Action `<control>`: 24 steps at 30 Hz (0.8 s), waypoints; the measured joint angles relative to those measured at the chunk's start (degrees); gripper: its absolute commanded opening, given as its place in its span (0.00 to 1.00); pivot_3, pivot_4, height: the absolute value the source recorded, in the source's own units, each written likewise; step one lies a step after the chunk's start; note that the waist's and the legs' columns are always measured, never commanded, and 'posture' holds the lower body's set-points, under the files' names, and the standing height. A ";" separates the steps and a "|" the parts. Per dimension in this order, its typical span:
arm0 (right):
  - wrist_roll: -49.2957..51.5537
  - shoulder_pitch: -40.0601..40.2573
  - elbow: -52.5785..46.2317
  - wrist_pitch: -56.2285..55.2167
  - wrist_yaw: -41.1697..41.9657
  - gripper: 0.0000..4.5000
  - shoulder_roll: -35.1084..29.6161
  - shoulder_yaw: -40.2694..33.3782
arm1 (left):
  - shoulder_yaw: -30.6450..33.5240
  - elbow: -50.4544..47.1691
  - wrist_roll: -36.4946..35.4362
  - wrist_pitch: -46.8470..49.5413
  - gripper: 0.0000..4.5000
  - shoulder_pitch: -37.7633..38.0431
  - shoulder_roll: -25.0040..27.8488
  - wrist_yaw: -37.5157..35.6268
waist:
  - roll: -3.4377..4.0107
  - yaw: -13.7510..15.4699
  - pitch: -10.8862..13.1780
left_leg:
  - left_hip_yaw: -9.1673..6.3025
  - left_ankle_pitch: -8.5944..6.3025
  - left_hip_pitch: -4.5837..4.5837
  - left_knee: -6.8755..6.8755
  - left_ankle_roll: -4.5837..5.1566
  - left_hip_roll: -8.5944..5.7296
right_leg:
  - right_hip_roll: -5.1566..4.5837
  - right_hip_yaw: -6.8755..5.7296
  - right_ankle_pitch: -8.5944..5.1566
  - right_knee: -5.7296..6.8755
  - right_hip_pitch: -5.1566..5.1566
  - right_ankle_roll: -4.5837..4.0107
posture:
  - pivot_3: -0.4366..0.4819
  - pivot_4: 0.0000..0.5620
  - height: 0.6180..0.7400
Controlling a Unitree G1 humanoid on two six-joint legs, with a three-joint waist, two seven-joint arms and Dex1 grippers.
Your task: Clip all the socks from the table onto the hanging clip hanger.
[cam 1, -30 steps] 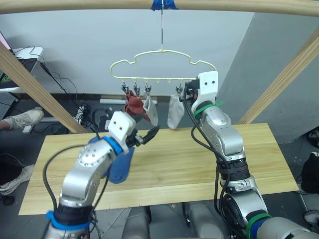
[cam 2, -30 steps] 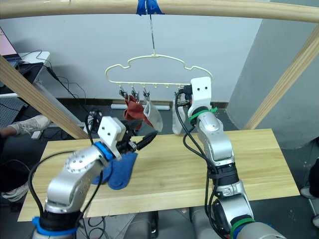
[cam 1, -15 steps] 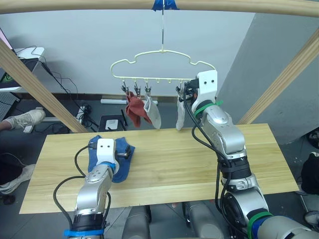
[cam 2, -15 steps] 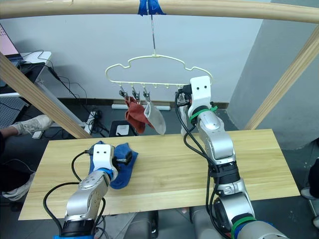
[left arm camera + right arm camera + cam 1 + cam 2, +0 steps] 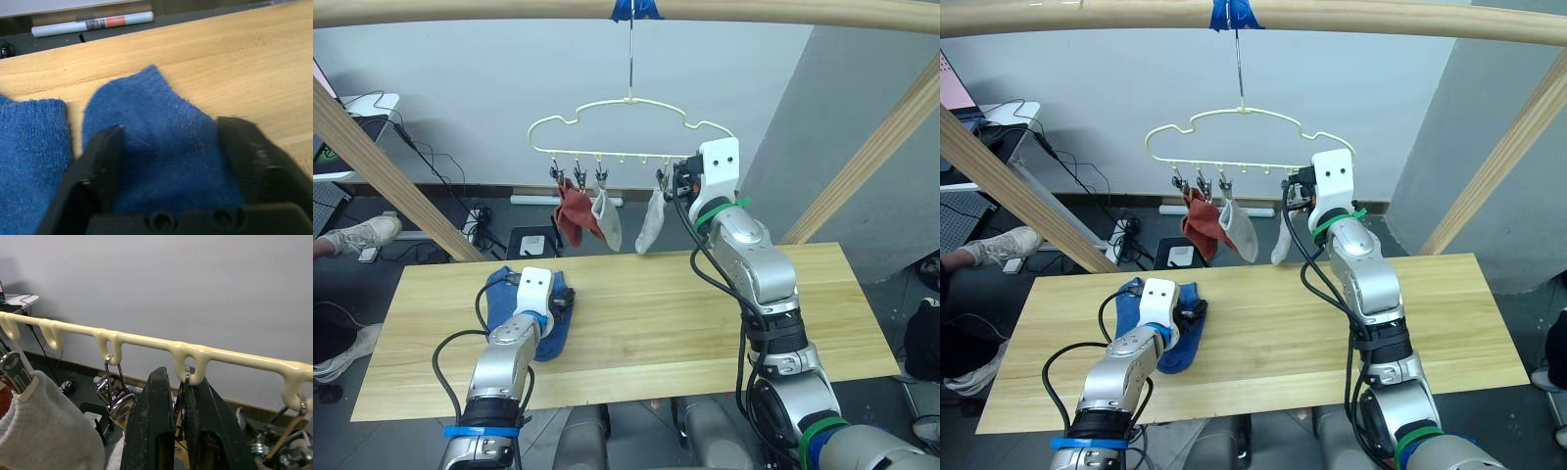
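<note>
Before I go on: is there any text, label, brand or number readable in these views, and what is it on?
None can be read.
The tube on the floor beyond the table carries a grey and red label, too blurred to read.
The blue socks, the clip hanger and both grippers, left and right, show no print.

Arm shells: silver-grey metal, rounded joint housings.
Wrist blocks: white, boxy, two dark dots on the face.
left gripper (image 5: pixel 171 161): fingers black, matte.
right gripper (image 5: pixel 178 431): black, scuffed.
Cables: black, looping along both arms.
Bands: blue on left arm, green on right.
</note>
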 measured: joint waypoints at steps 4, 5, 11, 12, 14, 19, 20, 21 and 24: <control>0.00 0.07 -0.14 0.17 0.00 0.00 0.02 -0.01 | 0.32 0.00 -0.08 0.29 0.25 0.05 0.02 -0.42 | 0.00 -0.04 0.00 | 0.00 0.00 0.02 0.00 0.00 0.01 | 0.00 0.00 0.00 0.01 0.00 0.00 | 0.32 0.50 1.00; 0.00 0.07 -0.14 0.19 0.00 0.00 0.03 -0.01 | 0.33 -0.02 -0.13 0.30 0.18 0.10 0.05 -0.87 | 0.00 -0.04 0.00 | 0.00 0.00 0.02 0.00 0.00 0.01 | 0.00 0.00 0.00 0.01 0.00 0.00 | 0.32 0.50 1.00; -0.01 0.07 -0.14 0.24 -0.06 0.00 -0.03 -0.11 | -1.63 -2.07 -1.45 0.17 0.00 1.48 -1.12 -6.07 | 0.00 -0.09 0.00 | 0.04 0.00 0.01 -0.03 0.00 0.00 | -0.01 0.02 0.00 -0.06 0.01 0.01 | 0.29 0.50 1.00; -0.01 0.07 -0.14 0.25 -0.08 0.00 -0.07 -0.14 | -3.07 -3.14 -2.25 0.24 0.00 2.12 -2.04 -7.88 | 0.01 -0.04 0.00 | 0.04 0.00 -0.01 -0.03 0.00 -0.01 | -0.04 0.02 0.00 -0.09 0.01 0.01 | 0.29 0.50 1.00; -0.01 0.06 -0.14 0.28 -0.11 0.00 -0.08 -0.14 | -6.99 -6.01 -3.41 0.82 0.00 2.92 -4.23 -11.24 | 0.00 0.05 0.01 | 0.04 0.00 -0.06 -0.03 -0.01 -0.03 | -0.07 0.01 0.00 -0.16 0.00 0.01 | 0.28 0.49 1.00; -0.02 0.07 -0.57 0.76 -0.17 0.00 -0.46 -0.32 | -15.34 -15.89 -6.14 1.77 0.00 0.48 -10.17 -15.07 | -0.01 -0.16 0.02 | 0.02 -0.01 -0.05 -0.05 -0.01 0.01 | 0.02 0.02 0.00 -0.13 -0.01 0.01 | 0.27 0.49 1.00; -0.02 0.07 -0.72 0.87 -0.20 0.00 -0.50 -0.40 | -15.99 -16.59 -6.25 1.61 0.00 -0.54 -11.43 -14.87 | -0.01 -0.19 0.02 | 0.02 0.00 -0.04 -0.05 0.00 0.01 | 0.04 0.02 -0.01 -0.13 -0.01 0.02 | 0.27 0.49 1.00; -0.02 0.06 -0.88 0.93 -0.25 0.00 -0.50 -0.47 | -16.58 -16.64 -6.23 1.24 0.00 -1.62 -12.90 -14.39 | -0.01 -0.21 0.02 | 0.03 0.00 -0.03 -0.04 0.00 0.01 | 0.04 0.03 -0.03 -0.13 0.00 0.05 | 0.27 0.49 1.00; -0.03 0.09 -1.52 1.08 -0.44 0.00 -0.67 -0.62 | -17.06 -14.08 -5.03 -1.10 0.00 -4.37 -16.87 -11.10 | -0.01 -0.54 0.02 | 0.05 0.00 -0.04 -0.04 0.00 0.00 | 0.05 0.07 -0.15 -0.15 -0.01 0.26 | 0.27 0.49 1.00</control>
